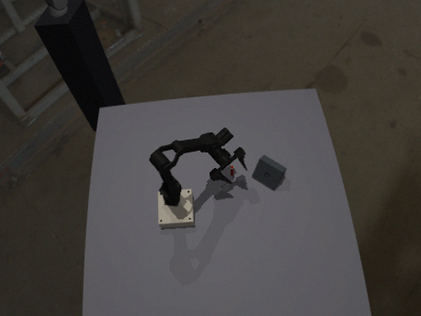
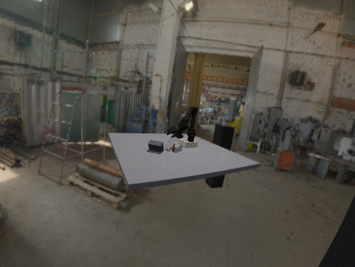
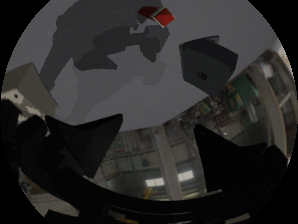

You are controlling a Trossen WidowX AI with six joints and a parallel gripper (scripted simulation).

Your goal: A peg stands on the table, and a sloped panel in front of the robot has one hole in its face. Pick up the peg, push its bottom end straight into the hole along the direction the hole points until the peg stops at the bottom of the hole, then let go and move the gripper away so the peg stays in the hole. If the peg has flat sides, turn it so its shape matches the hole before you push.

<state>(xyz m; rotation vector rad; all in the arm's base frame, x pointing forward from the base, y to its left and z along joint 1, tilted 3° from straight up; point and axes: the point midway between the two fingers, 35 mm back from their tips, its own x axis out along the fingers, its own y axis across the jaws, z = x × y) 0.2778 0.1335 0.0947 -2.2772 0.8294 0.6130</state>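
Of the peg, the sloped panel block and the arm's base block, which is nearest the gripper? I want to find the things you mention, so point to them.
The red peg point(image 1: 232, 171) point(image 2: 174, 147) point(image 3: 165, 17), the only red one, standing below the open gripper point(image 1: 239, 176).

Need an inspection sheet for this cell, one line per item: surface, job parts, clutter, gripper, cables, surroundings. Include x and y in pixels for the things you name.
Surface: pale grey tabletop point(image 1: 276, 248) point(image 2: 186, 167), shadows across it.
Job parts: red peg point(image 1: 232, 171) point(image 2: 174, 147) point(image 3: 164, 17) stands on the table; dark grey block point(image 1: 274, 172) point(image 2: 156, 146) point(image 3: 210, 65) beside it, its sloped face showing one hole.
Clutter: nothing seen.
Gripper: gripper point(image 1: 239, 176) point(image 2: 170, 133) point(image 3: 158, 123) open, nothing between its fingers.
Cables: nothing seen.
Surroundings: industrial hall; pallet with pipes point(image 2: 100, 176) and orange box point(image 2: 285, 160) on the floor.
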